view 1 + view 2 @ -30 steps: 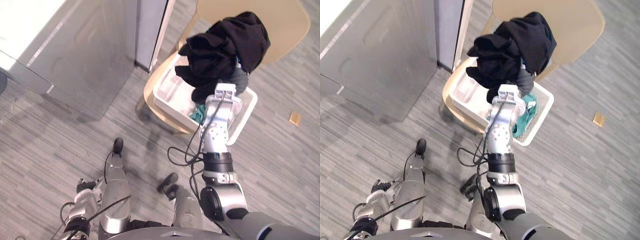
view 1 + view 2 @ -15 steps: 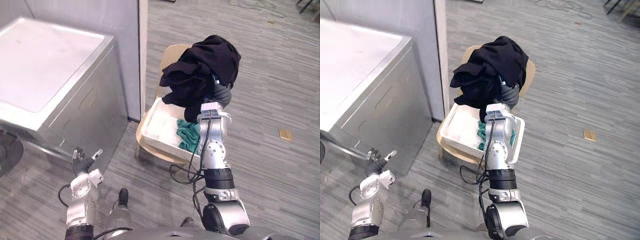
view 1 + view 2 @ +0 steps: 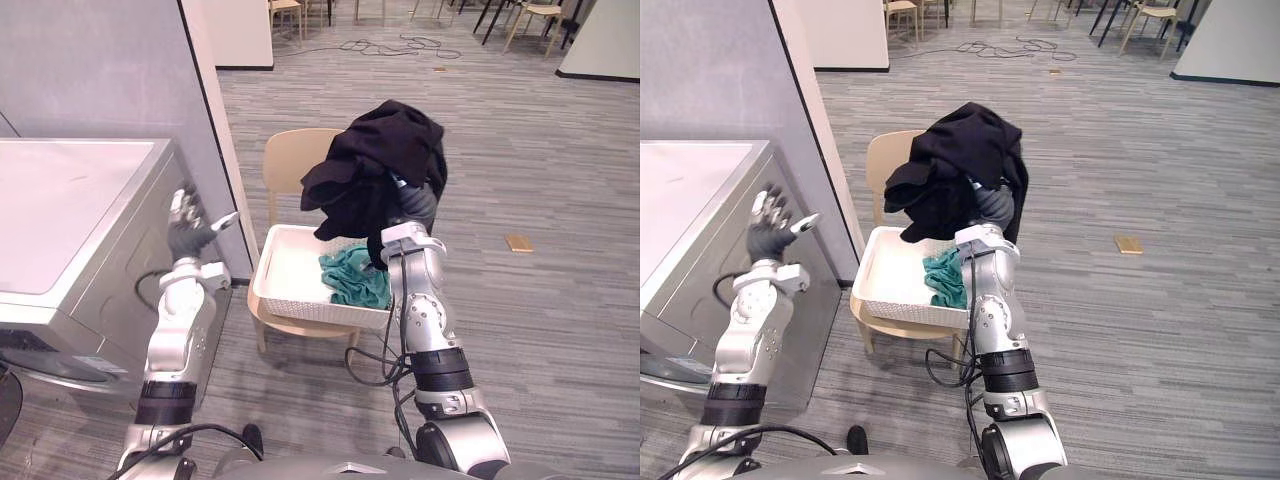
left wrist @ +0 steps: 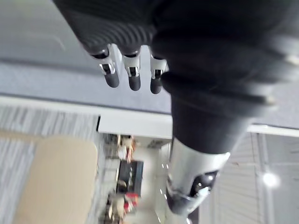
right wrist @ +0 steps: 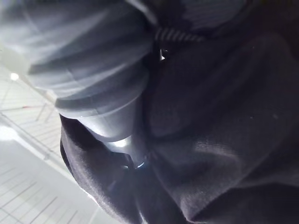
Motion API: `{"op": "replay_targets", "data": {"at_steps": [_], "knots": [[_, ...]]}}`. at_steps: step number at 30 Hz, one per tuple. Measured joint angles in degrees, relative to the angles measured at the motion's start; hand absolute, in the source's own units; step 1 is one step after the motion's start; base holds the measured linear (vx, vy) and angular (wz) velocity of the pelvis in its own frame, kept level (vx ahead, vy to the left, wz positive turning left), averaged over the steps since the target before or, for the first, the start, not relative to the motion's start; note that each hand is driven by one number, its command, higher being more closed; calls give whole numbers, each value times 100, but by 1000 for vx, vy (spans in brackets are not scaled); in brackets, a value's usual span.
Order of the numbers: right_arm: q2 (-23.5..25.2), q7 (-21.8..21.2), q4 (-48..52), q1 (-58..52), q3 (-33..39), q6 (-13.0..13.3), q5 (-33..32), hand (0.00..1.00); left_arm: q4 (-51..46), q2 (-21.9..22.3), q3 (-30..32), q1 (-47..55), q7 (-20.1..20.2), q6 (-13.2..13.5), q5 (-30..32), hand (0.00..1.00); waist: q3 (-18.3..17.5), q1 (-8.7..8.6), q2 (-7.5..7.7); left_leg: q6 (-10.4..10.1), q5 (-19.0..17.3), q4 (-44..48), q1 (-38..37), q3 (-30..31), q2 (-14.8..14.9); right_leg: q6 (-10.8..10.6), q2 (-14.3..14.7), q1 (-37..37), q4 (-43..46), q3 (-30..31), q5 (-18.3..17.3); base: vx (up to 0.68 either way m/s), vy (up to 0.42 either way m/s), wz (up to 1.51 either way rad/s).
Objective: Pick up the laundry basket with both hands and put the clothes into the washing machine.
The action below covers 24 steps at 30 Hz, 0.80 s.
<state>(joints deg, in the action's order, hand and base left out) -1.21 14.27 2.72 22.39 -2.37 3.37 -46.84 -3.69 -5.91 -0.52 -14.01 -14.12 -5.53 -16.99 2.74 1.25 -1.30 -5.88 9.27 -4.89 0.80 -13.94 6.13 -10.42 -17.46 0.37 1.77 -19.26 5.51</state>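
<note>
Overhead, we see one black garment draped over the right hand, above one white laundry basket on one chair; whether that hand grips it we cannot tell. The left hand is spread open beside the one washing machine. One teal cloth lies in the basket. We judge the clothes soft and light, best taken bunched.

From the head, our two eyes look down and forward from slightly apart, sharing the washing machine and the laundry basket on its chair. Our left wrist camera looks past the left hand at a wall and the chair. Our right wrist camera sits right against the black clothes.
</note>
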Motion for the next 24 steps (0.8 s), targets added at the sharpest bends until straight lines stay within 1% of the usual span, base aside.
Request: {"op": "replay_targets", "data": {"at_steps": [2,4,6,7,9,11,13,15,17,19,22,24], "knots": [[-27,-125,-161,-1,-147,-21,0,100,78,-11,-309,-251,185,28,-405,0,-49,-51,-31,13,13,-1,0,-24,3,-4,19,3,-66,30,53,-21,-7,-7],[-36,-138,-200,-8,-219,-125,0,100,147,-43,-529,-456,305,47,-623,0,-74,-96,-57,44,41,-2,1,-31,10,-3,35,-3,-88,63,76,-10,-18,-9],[-41,-170,-251,-12,-337,-145,-1,100,232,-97,-660,-608,399,56,-830,0,-129,-130,-63,29,58,-3,2,-70,34,-3,69,-44,-137,139,120,-2,-29,-16],[-45,-188,-318,-13,-387,-146,-4,100,242,-136,-734,-688,457,57,-996,0,-153,-182,-61,26,60,-3,0,-104,52,2,92,-46,-152,149,127,2,-31,-11],[-71,-212,-385,-35,-416,-162,-5,100,290,-148,-891,-851,491,57,-1122,0,-163,-204,-62,18,66,-3,-3,-112,70,4,110,-49,-152,157,129,0,-15,-3],[-177,-312,-385,-110,-437,-236,-10,100,449,-186,-1066,-1050,591,59,-1224,0,-178,-220,-59,11,70,-4,-9,-129,86,13,128,-56,-157,177,135,-12,-19,-4],[-172,-360,-385,-170,-526,-245,-18,100,527,-268,-1176,-1127,634,57,-1242,0,-198,-245,-61,10,70,-5,-28,-163,95,25,140,-60,-171,215,144,-11,-15,-8],[-179,-387,-385,-194,-628,-258,-42,100,575,-337,-1247,-1169,686,56,-1388,0,-201,-281,-59,-2,60,-7,-71,-186,101,33,148,-59,-182,277,150,-18,-18,-13],[-179,-414,-385,-214,-725,-277,-69,100,731,-362,-1381,-1283,719,45,-1521,0,-249,-311,-56,-11,53,-8,-67,-187,111,31,158,-61,-196,282,149,-10,-10,-4],[-188,-503,-385,-219,-852,-355,-121,100,911,-379,-1510,-1429,742,34,-1689,0,-317,-333,-41,-23,43,-8,-58,-192,142,24,191,-63,-226,286,144,0,0,0],[-284,-595,-385,-227,-1043,-369,-127,100,940,-434,-1613,-1460,811,-6,-1870,0,-377,-357,-37,-62,15,-8,-32,-198,152,25,200,-96,-228,291,144,0,0,0],[-300,-641,-384,-310,-1058,-383,-158,100,1038,-472,-1718,-1463,876,-37,-1891,0,-476,-356,-24,-33,42,-8,30,-199,157,35,206,-165,-228,295,152,0,0,0]]}}
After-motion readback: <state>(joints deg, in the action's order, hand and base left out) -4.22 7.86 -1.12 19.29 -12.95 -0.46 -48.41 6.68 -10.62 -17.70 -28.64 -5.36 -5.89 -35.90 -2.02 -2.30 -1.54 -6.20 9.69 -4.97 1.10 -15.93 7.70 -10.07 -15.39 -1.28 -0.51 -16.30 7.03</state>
